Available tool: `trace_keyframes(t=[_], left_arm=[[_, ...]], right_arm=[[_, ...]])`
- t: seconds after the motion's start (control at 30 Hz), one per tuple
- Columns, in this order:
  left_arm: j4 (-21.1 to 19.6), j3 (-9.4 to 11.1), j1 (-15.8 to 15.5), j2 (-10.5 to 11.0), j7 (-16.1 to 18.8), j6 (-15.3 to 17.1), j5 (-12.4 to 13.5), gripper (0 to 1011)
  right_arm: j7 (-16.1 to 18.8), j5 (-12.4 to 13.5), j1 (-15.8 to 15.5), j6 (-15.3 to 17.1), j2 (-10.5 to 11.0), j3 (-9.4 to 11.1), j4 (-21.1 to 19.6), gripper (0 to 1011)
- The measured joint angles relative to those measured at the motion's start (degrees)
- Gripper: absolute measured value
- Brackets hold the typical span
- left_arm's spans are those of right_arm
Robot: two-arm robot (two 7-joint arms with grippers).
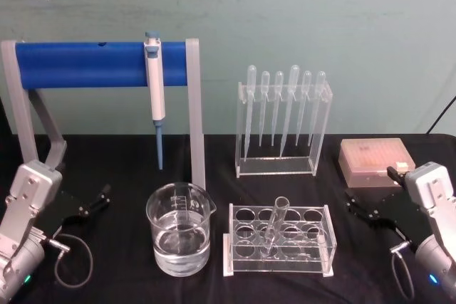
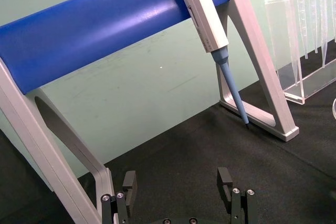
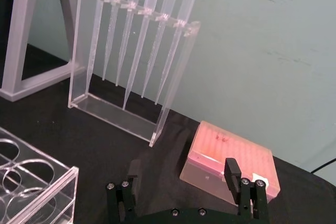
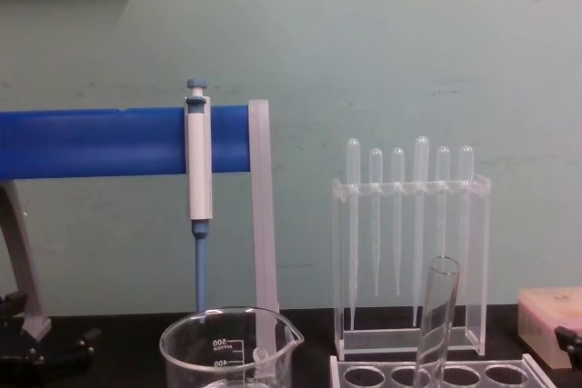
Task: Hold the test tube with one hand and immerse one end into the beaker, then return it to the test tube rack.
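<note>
Counter [image 1: 114, 161] with both arms at its sides. The test tube [image 1: 275, 227] stands tilted in the clear rack [image 1: 313, 258] near the front edge, in the second column of holes from the left, with its open rim leaning right. The beaker [image 1: 160, 226], partly filled with clear liquid, stands just beside the rack on its left. The left claw [image 1: 98, 201] rests low by the left edge, fingers well apart and holding nothing. The right claw [image 1: 353, 203] rests by the right edge, likewise spread and empty, just in front of a pink box [image 1: 375, 161]. Behind, a pipettor [image 1: 154, 80] hangs from a blue stand [image 1: 85, 64], and a pipette rack [image 1: 283, 122] stands toward the back edge.
</note>
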Motion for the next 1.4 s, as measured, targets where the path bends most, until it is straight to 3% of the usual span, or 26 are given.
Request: trace_keyframes(t=[0.37,0.5,0.6,0.67,0.7,0.87,0.9,1.0,1.1,1.23,1.4], left_arm=[[0.0,0.0,0.0,0.0,0.0,0.0,0.0,1000],[0.0,0.0,0.0,0.0,0.0,0.0,0.0,1000],[0.0,0.0,0.0,0.0,0.0,0.0,0.0,1000],[0.0,0.0,0.0,0.0,0.0,0.0,0.0,1000],[0.0,0.0,0.0,0.0,0.0,0.0,0.0,1000],[0.0,0.0,0.0,0.0,0.0,0.0,0.0,1000],[0.0,0.0,0.0,0.0,0.0,0.0,0.0,1000],[0.0,0.0,0.0,0.0,0.0,0.0,0.0,1000],[0.0,0.0,0.0,0.0,0.0,0.0,0.0,1000],[0.0,0.0,0.0,0.0,0.0,0.0,0.0,1000],[0.0,0.0,0.0,0.0,0.0,0.0,0.0,1000]], right_arm=[[3.31,2.23,-1.01,-0.26,0.24,3.08,-3.53,1000],[7.99,4.92,-1.84,-1.08,2.02,4.65,-5.99,1000],[11.85,6.69,-2.22,-1.97,3.53,5.28,-7.04,1000],[17.22,9.09,-2.7,-3.33,5.62,6.05,-8.02,1000],[17.22,9.09,-2.7,-3.33,5.62,6.05,-8.02,1000],[28.43,13.54,-3.39,-6.79,9.43,7.15,-8.11,1000],[28.43,13.54,-3.39,-6.79,9.43,7.15,-8.11,1000],[36.15,16.36,-3.4,-9.09,11.01,7.18,-7.35,1000],[42.42,17.89,-3.0,-10.9,11.82,6.47,-6.98,1000],[48.0,18.74,-2.21,-12.08,11.82,5.37,-6.71,1000],[51.4,19.24,-1.0,-12.11,10.52,4.26,-6.35,1002]])
